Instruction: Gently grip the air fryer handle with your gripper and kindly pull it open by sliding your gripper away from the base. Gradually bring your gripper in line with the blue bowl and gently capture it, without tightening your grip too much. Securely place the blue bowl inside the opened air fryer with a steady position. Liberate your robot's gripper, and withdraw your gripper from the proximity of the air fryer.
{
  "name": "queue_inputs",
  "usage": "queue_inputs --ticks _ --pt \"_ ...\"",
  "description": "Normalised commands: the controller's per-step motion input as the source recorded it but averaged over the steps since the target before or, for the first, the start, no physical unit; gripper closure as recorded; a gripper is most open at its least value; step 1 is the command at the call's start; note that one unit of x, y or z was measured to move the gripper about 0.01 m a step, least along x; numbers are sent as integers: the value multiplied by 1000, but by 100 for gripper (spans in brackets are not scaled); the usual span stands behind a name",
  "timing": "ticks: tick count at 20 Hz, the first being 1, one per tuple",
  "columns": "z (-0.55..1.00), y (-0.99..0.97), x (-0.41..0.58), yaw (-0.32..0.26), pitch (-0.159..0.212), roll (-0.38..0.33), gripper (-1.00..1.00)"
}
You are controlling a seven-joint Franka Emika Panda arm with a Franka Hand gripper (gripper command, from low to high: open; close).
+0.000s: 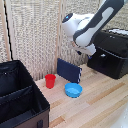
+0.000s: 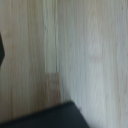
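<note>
The large boxy matte-black air fryer [image 1: 111, 54] stands on the pale wooden plank worktop [image 1: 100, 102] at the exterior view's right, its drawer apparently shut. A short black vertical handle [image 1: 103, 56] projects from the drawer front, facing the open worktop; its long axis is upright.

The white arm's hand [image 1: 80, 51] hangs just beside that front, above the worktop, on the exterior view's left of the air fryer and slightly higher than the handle. The handle thus lies toward the exterior view's right and a little below the hand. The hand is open; it appears to hold nothing.

The small shallow bright-blue plastic bowl [image 1: 73, 90] rests on the worktop well apart from the air fryer, toward the exterior view's left and nearer the camera. It is untouched.

The wrist view shows only blurred wood and a dark edge of uncertain identity.

Judgement: the opening step is not yet done; the hand must close the short gap sideways and lower.
</note>
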Motion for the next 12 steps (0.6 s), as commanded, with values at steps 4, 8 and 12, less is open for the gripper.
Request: queue_inputs --ticks 4,8,12 --pt "-244 -509 0 103 -39 -204 -100" --pt "-244 -552 0 150 -38 -179 -100" --pt "-258 -579 0 155 -26 -160 -100"
